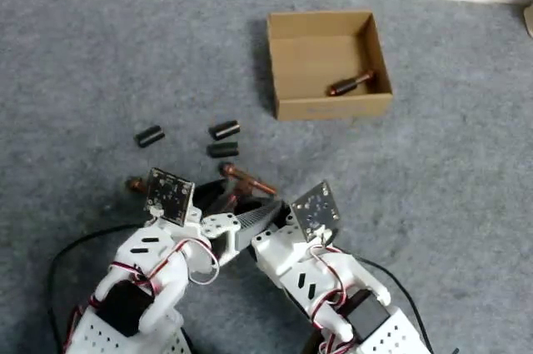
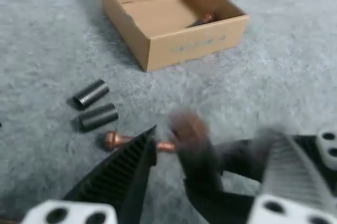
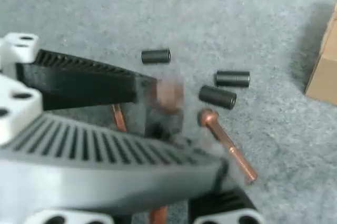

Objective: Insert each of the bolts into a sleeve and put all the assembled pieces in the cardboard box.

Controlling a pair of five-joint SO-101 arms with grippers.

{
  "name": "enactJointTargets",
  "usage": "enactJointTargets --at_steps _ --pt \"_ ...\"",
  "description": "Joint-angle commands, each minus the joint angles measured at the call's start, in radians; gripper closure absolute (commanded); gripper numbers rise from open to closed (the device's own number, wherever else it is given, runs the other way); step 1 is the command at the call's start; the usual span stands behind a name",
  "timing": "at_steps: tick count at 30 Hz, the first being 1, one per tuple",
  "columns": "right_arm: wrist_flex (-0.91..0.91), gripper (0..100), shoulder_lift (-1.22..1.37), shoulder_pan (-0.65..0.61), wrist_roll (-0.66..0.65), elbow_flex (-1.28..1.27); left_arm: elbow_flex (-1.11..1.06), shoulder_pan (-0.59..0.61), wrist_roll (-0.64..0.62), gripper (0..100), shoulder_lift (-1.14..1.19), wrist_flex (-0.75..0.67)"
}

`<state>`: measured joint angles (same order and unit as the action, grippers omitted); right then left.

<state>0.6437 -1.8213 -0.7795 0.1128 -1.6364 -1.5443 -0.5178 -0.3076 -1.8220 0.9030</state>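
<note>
My two grippers meet low in the high view, left gripper [image 1: 223, 206] and right gripper [image 1: 250, 211]. A blurred piece [image 2: 190, 147], a bare copper bolt, stands between them. My right gripper [image 3: 160, 112] looks shut on this piece [image 3: 166, 105]. My left gripper [image 2: 176, 179] is open around it, with carpet showing beside one finger [image 2: 124, 174]. A loose bolt [image 1: 246, 177] lies just beyond. Three loose sleeves [image 1: 150, 136] [image 1: 224, 130] [image 1: 222, 150] lie farther out. The cardboard box [image 1: 333, 107] holds one assembled piece [image 1: 350, 83].
Another bolt [image 1: 133, 183] peeks out beside the left arm's camera board. Grey carpet covers the table, with open room right of the box and at the far left. Cables trail from both arm bases at the near edge.
</note>
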Motion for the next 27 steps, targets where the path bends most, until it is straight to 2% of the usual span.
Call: enactJointTargets --at_steps 1,5,10,14,16,19,21,23,25,27 --pt "-0.067 99.5 -0.016 0.024 -0.009 0.027 0.048 -0.012 0.011 50 0.005 0.052" --pt "-0.067 99.5 -0.016 0.024 -0.009 0.027 0.174 0.044 0.009 55 0.005 0.025" --pt "-0.067 99.5 -0.016 0.024 -0.009 0.025 0.263 0.231 0.006 62 0.005 -0.057" --pt "-0.067 99.5 -0.016 0.025 -0.009 0.025 0.154 0.329 -0.101 70 0.005 -0.061" --pt "-0.067 99.5 -0.016 0.025 -0.009 0.025 0.088 0.338 -0.155 75 0.005 -0.069" --pt "-0.067 99.5 -0.016 0.025 -0.009 0.025 0.025 0.334 -0.199 87 0.005 -0.166" --pt "-0.067 99.5 -0.016 0.025 -0.009 0.025 -0.025 0.351 -0.189 99 0.005 -0.241" --pt "-0.068 99.5 -0.016 0.027 -0.009 0.025 -0.111 0.369 -0.18 97 0.005 -0.328" --pt "-0.097 99.5 -0.016 0.041 -0.008 0.022 -0.156 0.386 -0.178 99 0.013 -0.428" --pt "-0.16 99.5 -0.016 0.081 -0.008 -0.015 -0.151 0.4 -0.157 99 0.013 -0.425"
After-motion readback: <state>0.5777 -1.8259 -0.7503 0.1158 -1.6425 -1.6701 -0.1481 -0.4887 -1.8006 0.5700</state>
